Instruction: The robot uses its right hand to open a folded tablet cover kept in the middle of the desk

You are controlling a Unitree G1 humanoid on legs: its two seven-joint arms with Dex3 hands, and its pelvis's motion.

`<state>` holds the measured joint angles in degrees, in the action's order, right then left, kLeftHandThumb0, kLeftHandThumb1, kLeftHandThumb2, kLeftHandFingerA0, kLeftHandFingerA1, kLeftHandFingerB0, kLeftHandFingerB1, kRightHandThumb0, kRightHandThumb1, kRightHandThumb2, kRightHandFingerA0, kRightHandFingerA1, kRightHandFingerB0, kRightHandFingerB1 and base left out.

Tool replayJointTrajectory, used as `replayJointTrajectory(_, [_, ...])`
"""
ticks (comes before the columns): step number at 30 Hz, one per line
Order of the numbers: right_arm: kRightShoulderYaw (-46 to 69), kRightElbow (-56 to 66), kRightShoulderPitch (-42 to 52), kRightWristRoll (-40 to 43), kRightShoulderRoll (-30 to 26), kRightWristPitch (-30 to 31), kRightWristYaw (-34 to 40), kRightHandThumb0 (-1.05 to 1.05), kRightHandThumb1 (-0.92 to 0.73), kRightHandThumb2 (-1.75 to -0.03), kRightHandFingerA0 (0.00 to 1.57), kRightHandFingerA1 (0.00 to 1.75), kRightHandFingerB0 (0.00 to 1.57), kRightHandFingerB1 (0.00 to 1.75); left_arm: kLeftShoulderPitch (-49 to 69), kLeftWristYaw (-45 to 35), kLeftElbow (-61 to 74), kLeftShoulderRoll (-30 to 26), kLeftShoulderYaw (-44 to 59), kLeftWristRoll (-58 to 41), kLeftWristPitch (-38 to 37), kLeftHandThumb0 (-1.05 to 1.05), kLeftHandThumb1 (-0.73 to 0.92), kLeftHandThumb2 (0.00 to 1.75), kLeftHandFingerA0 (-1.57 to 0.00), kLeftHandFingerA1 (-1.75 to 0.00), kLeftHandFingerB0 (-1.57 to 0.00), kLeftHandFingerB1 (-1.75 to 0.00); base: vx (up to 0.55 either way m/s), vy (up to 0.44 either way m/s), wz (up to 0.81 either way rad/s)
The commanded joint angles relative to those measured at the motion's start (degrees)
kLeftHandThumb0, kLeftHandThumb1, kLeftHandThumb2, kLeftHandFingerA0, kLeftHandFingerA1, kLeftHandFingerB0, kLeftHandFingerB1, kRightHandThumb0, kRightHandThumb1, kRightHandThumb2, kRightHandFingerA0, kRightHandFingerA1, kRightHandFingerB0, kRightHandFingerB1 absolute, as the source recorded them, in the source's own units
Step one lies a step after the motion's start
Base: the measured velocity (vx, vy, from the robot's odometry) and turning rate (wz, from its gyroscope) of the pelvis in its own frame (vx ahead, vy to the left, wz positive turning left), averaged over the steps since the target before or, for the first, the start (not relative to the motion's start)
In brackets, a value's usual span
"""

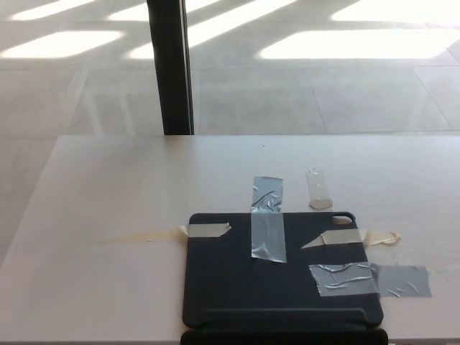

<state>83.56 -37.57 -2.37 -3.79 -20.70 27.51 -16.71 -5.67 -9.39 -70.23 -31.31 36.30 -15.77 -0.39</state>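
- The tablet cover lies flat and dark at the near edge of the worktop, a little toward the right of its middle. Whether it is folded shut or already laid open cannot be told from this view.
- Tape pins it down, probably so it stays put when a flap is pulled: a grey tape strip crosses its far edge, another grey tape patch crosses its right edge, and beige tape pieces hold the far-left and far-right corners.
- A raised band runs along the cover's near edge; it looks like the spine or a flap.
- A small clear scrap lies just beyond the far-right corner.
- Neither hand is in view, so the state of the fingers cannot be told.
- The far half and the left side of the worktop are bare, giving room to swing a flap; on the right, tape takes up the surface near the cover.
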Motion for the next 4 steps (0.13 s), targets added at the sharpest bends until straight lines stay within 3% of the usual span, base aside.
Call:
replayJointTrajectory(1, [2.0,-6.3,-0.2,10.2,1.3,-9.0,13.6,-0.76,-0.65,-0.66,1.07,1.63,0.61,0.63,0.6,-0.3,-1.0,-0.2,2.1,-3.6,2.4,-0.62,0.59,0.55,-0.8,-0.85,-0.53,-0.67,0.0,0.0,0.0])
replayJointTrajectory(2, [1.8,-6.5,-0.1,10.5,1.2,-9.2,13.7,-0.76,-0.65,-0.66,1.07,1.63,0.61,0.63,0.6,-0.3,-1.0,-0.2,2.1,-3.6,2.4,-0.62,0.59,0.55,-0.8,-0.85,-0.53,-0.67,0.0,0.0,0.0])
replayJointTrajectory(3, [1.6,-7.0,-0.1,11.0,0.9,-9.0,13.3,-0.69,-0.52,-1.0,1.21,1.42,0.64,0.75,0.7,-0.4,-1.0,-0.1,2.3,-3.8,2.3,-0.63,0.59,0.55,-0.8,-0.87,-0.52,-0.67,0.0,0.0,0.0])
replayJointTrajectory(4, [1.6,-7.0,-0.1,11.0,0.9,-9.0,13.3,-0.69,-0.52,-1.0,1.21,1.42,0.64,0.75,0.7,-0.4,-1.0,-0.1,2.3,-3.8,2.3,-0.63,0.59,0.55,-0.8,-0.87,-0.52,-0.67,0.0,0.0,0.0])
